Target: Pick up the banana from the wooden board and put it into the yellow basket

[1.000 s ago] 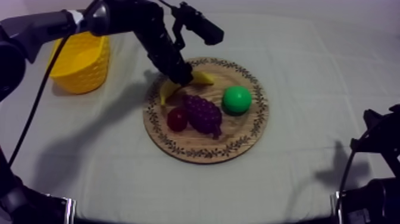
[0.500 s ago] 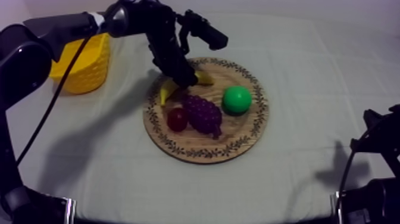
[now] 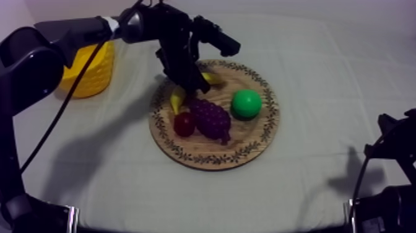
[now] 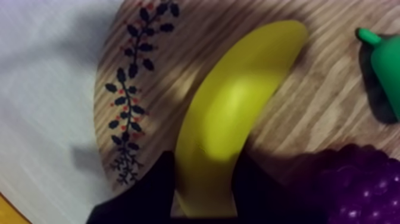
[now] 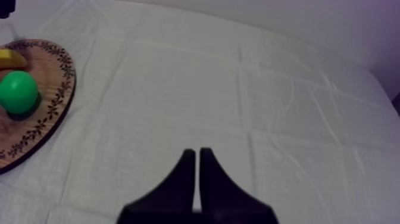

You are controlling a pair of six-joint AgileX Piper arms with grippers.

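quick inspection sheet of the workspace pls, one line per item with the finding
surface: grey-white cloth, creased
job's things: banana lying on the wooden board; yellow basket apart from the board, at the left arm's side
clutter: grapes, small red fruit and pear on the board
end effectors: left end effector shut on banana; right end effector shut on nothing, over bare cloth
cables: nothing seen loose on the cloth
surroundings: pale wall behind the table

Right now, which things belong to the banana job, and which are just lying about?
Job: banana, left gripper closed round it, wooden board, yellow basket.
Lying about: pear, grapes, small red fruit, all on the board; right gripper, shut over the cloth.
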